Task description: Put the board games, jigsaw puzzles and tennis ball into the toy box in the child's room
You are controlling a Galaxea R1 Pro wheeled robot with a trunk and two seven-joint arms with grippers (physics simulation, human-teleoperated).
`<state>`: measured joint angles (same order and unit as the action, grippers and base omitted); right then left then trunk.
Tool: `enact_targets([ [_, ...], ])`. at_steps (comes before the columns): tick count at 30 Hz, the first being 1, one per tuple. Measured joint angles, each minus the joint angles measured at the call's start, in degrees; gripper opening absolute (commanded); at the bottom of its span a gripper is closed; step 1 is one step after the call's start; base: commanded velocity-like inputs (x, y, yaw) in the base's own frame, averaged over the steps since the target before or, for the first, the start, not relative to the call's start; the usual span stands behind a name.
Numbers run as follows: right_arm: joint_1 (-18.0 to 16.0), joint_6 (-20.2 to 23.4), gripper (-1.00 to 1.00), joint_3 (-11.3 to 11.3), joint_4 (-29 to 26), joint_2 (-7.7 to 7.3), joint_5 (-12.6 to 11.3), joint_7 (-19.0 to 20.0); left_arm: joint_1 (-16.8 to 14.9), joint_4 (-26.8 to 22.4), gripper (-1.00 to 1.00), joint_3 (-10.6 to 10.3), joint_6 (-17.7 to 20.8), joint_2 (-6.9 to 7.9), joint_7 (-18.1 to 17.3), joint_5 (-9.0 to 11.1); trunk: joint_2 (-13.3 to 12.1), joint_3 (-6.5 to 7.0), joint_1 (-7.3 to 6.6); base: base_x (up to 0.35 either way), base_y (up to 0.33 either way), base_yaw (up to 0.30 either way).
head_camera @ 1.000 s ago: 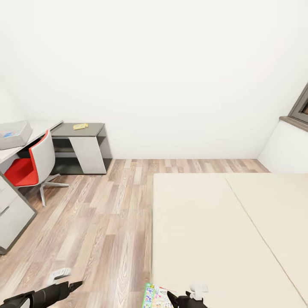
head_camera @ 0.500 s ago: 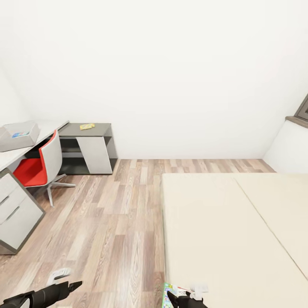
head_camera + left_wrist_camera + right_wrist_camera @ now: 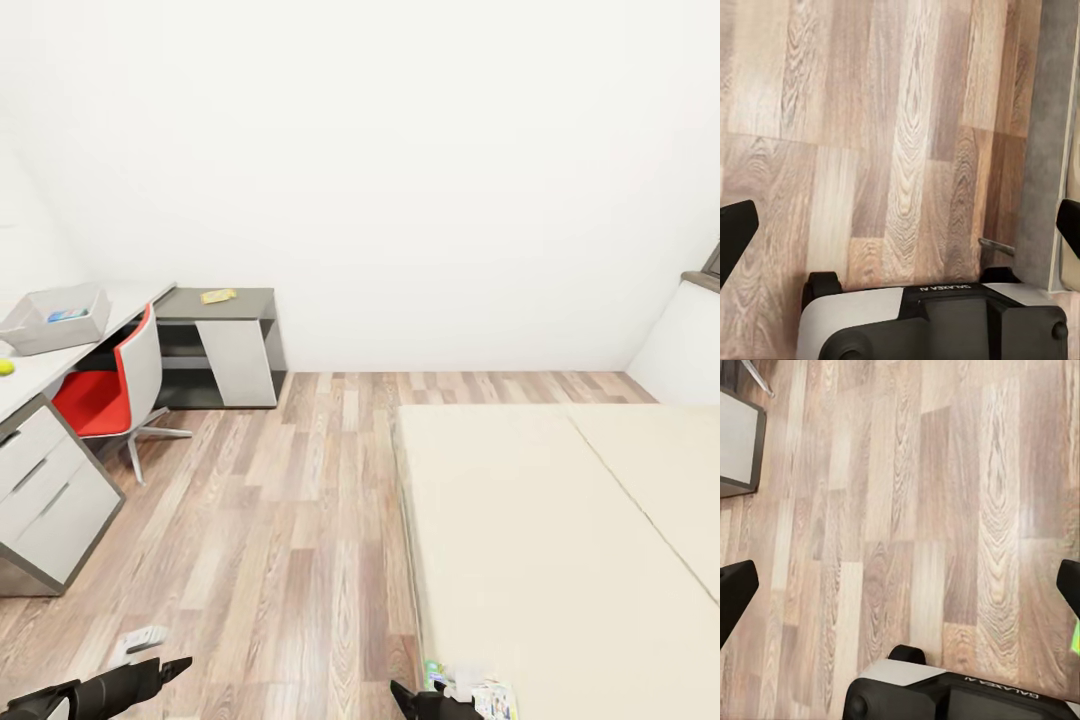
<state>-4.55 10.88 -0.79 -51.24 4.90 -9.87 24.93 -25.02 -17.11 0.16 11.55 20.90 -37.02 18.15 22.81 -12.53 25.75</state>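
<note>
The table (image 3: 40, 375) stands at the left. On its light part sits the grey toy box (image 3: 60, 316) with something blue inside, and the tennis ball (image 3: 5, 367) lies near the view's left edge. A yellowish flat piece (image 3: 218, 296), probably a jigsaw puzzle, lies on the dark part. The bed (image 3: 560, 540) fills the right side. A colourful board game (image 3: 492, 698) peeks in at the bed's near edge. My left gripper (image 3: 170, 668) (image 3: 900, 225) and right gripper (image 3: 405, 695) (image 3: 900, 585) hover over the wood floor, both open and holding nothing.
A red and white swivel chair (image 3: 105, 392) is pushed against the table. Wood-plank floor (image 3: 290, 520) lies between table and bed. A white wall closes the far side, with a window ledge (image 3: 700, 280) at the far right.
The camera has turned left, so table and bed sit further right in the picture. The tennis ball and more of the table have come into view. Both grippers hold the same pose.
</note>
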Motion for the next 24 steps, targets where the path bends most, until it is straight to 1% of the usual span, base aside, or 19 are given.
enact_targets([
  [6,0.02,0.00,1.00,0.00,0.00,0.04,0.01,-0.01,-0.02,0.02,1.00,0.00,0.00,-0.01,0.00,-0.01,0.00,0.00,0.00,0.004,0.280,-0.194],
  [19,0.01,-0.04,1.00,0.00,1.06,0.04,-0.12,-0.01,-0.02,0.02,1.00,0.00,0.00,-0.01,-0.01,-0.01,0.00,0.00,-0.01,0.089,0.280,-0.273],
  [24,0.01,-0.08,1.00,0.00,1.12,0.00,-0.15,-0.01,-0.02,0.02,1.00,0.00,0.00,-0.01,-0.03,-0.01,0.00,0.00,0.00,0.040,0.280,-0.280],
])
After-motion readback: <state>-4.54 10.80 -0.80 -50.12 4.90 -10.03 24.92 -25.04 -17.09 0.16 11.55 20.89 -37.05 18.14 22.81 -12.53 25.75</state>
